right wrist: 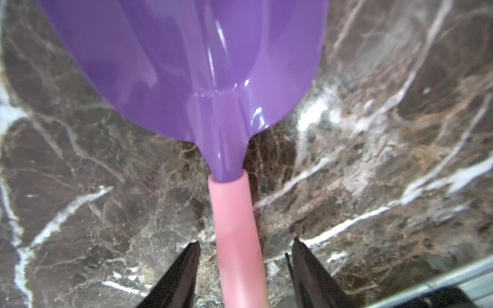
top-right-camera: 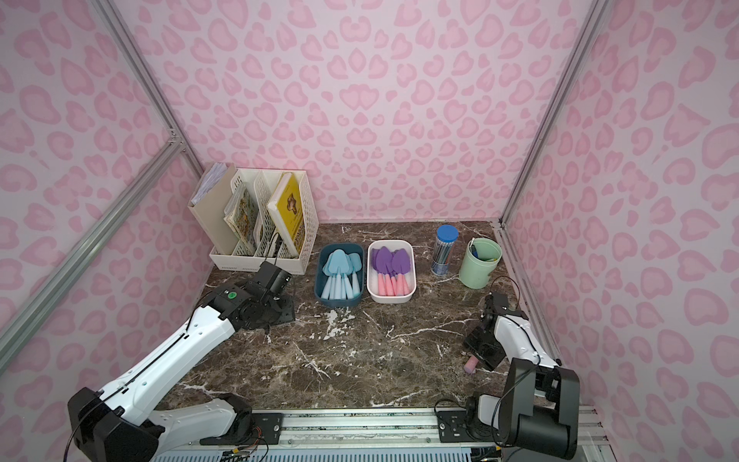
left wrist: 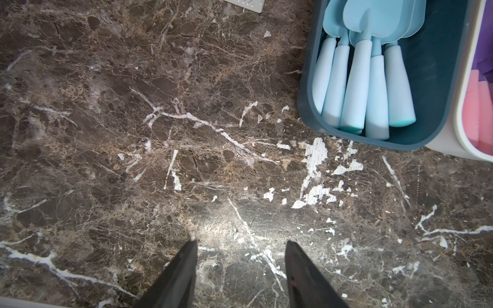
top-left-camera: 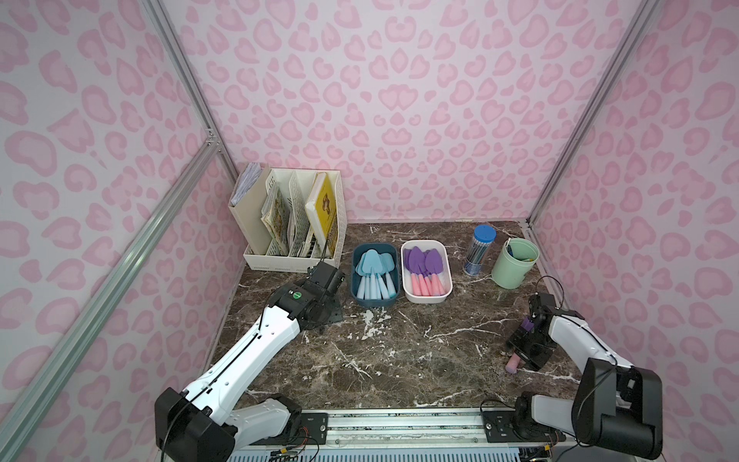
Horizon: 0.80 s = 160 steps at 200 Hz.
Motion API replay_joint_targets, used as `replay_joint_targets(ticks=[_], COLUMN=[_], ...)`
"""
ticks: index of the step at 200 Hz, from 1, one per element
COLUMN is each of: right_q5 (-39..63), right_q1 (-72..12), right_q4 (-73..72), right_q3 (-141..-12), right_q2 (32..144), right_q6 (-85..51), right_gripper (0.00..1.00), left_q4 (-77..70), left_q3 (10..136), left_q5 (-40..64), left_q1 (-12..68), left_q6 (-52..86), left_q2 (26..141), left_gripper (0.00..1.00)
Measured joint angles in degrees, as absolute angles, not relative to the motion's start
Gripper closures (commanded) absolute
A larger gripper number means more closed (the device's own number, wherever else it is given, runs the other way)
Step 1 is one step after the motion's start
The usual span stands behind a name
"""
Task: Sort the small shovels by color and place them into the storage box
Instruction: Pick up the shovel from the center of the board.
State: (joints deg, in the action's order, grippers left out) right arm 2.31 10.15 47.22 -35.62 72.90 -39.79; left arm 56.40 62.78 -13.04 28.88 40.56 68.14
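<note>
**Clerk:** Items, left to right, all placed from the dark blue bin (top-left-camera: 354,280). First?

**Checker:** File rack (top-left-camera: 256,256), cream, holding books. It stands to the left of the bin and a little behind it, near the back wall.

**Clerk:** Next.

**Checker:** Left claw (left wrist: 241,245). It is left of the bin and nearer the front edge. Its fingers are spread with nothing between them, over bare marble tabletop (top-left-camera: 400,352).

**Clerk:** The bin itself?

**Checker:** It holds the light blue shovels (top-left-camera: 374,268), overlapping, blades toward the back wall and handles toward the front.

**Clerk:** And to its right?

**Checker:** White bin (top-left-camera: 448,280), just beside it. It holds the purple-and-pink shovels (top-left-camera: 424,264), laid the same way. Past the white bin is a clear tube (top-left-camera: 478,252) with a blue cap, upright. A green cup (top-left-camera: 512,268) is further right.

**Clerk:** Last entry.

**Checker:** Right claw (right wrist: 245,245), well to the right of the bin and toward the front. Its fingers straddle the pink handle of a loose shovel (right wrist: 186,66) with a purple blade. A gap shows on each side, so it is not clamped.

**Clerk:** Is that shovel resting on the marble?

**Checker:** Yes, though in both top views the claw's body covers most of it.
</note>
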Motion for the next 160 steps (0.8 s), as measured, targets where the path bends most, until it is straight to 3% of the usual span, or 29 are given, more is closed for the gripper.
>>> replay_joint_targets(ticks=[61, 160], right_q5=[2.94, 2.28], right_q1=[9.56, 6.02], right_q4=[46.44, 46.52], right_q3=[-33.71, -35.33], right_q2=[72.9, 71.11], right_q6=[-40.84, -41.93], right_gripper=[0.65, 0.78], left_q4=[56.38, 56.4], left_q3=[62.02, 61.82], left_q5=[-12.99, -12.99], left_q1=[28.64, 28.25], left_q6=[40.53, 40.36], left_q2=[67.18, 66.85], left_gripper=[0.43, 0.43])
